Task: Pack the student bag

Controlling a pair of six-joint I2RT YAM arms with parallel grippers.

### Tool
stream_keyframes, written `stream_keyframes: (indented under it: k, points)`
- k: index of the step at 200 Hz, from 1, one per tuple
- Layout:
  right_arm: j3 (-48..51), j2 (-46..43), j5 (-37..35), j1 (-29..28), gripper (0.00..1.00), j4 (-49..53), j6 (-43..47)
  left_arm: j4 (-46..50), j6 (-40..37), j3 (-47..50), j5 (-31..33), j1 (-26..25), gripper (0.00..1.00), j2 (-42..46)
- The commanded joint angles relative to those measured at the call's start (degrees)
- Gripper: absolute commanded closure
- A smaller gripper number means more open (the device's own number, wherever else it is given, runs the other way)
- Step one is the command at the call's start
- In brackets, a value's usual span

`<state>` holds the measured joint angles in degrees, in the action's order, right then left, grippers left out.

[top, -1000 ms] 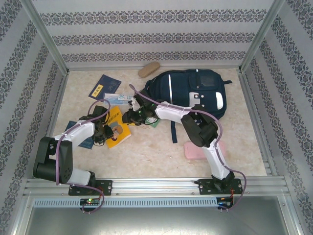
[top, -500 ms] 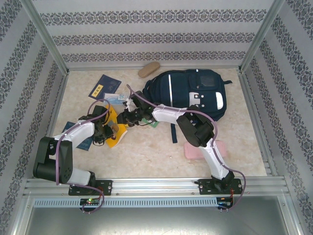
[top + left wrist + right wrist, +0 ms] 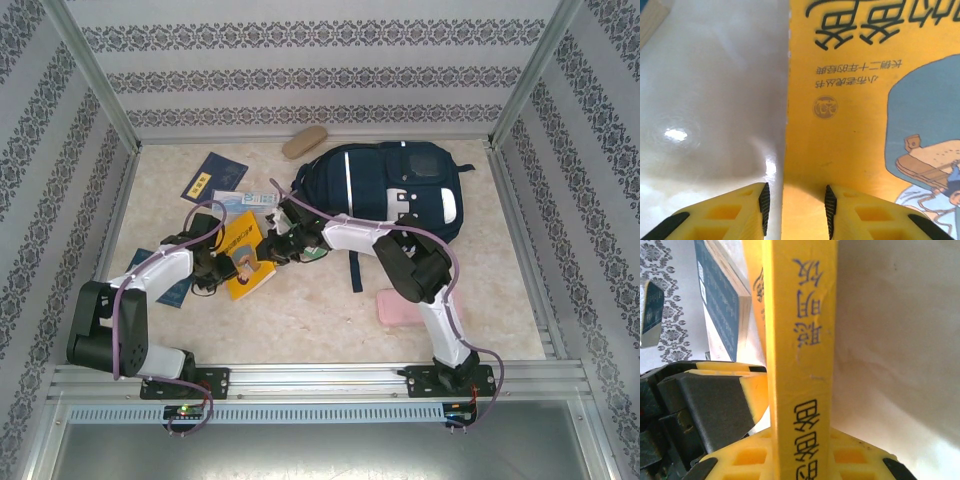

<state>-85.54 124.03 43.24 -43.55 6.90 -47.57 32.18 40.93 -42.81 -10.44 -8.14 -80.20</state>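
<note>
Student bag (image 3: 400,185) lies flat on the tabletop (image 3: 320,320), at about one o'clock from its middle and well apart from the arm bases; whether its zip is open cannot be told from above. Off the bag's eight o'clock corner both arms meet at a yellow book (image 3: 243,258); the right end effector (image 3: 268,250) is clamped on the book's spine, seen edge-on in the right wrist view; the left end effector (image 3: 222,264) has its fingers (image 3: 762,202) apart, straddling the book's long edge, one over the cover, one over bare tabletop. The step in hand looks like picking up the book for packing. The next move calls for lifting it clear and carrying it toward two o'clock to the bag's opening. A blue book (image 3: 205,178) at eleven o'clock and a pink case (image 3: 392,310) at five o'clock lie unpacked.
</note>
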Motion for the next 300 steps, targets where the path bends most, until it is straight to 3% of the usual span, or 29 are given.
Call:
stream_keyframes:
  k: [1, 28, 49, 68, 104, 178, 211, 238, 267, 300]
  points:
    - [0.33, -7.39, -0.55, 1.55, 1.0, -1.56, 2.21, 0.08, 1.13, -3.52, -1.85, -0.12, 0.59, 4.95]
    - [2.0, -12.76, -2.37, 4.56, 1.0, -2.37, 2.0, -6.14, 4.71, -5.73, -8.29, 0.32, 0.53, 10.16]
    - [2.89, -16.13, -1.92, 7.31, 1.0, -2.76, 1.4, -12.67, 8.21, -7.34, -11.83, 0.57, 0.32, 11.71]
    - [3.51, -19.05, -1.55, 9.68, 1.0, -3.45, 0.63, -20.77, 11.98, -8.22, -16.71, 0.77, 0.23, 10.55]
    - [5.1, -23.12, 1.01, 13.0, 1.0, -8.96, -4.0, -36.82, 20.28, -9.25, -25.18, 0.87, 0.21, 4.52]
    - [10.36, -26.12, 5.22, 15.24, 1.0, -25.66, -16.57, -55.58, 31.78, -10.59, -31.1, 0.85, 0.21, -4.44]
    - [11.0, -25.33, 6.23, 15.71, 1.0, -28.77, -18.79, -64.68, 37.22, -10.65, -32.74, 0.85, 0.3, -5.88]
    - [11.76, -25.0, 6.26, 16.12, 1.0, -29.08, -18.79, -67.19, 39.21, -10.17, -32.15, 1.37, 0.48, -4.83]
    - [11.64, -24.08, 7.49, 16.28, 1.0, -29.9, -19.23, -65.63, 38.56, -10.77, -31.26, 1.56, 0.74, -3.71]
    - [11.05, -22.88, 8.34, 16.13, 1.0, -30.21, -19.49, -65.87, 38.61, -11.66, -31.46, 1.56, 0.86, -4.21]
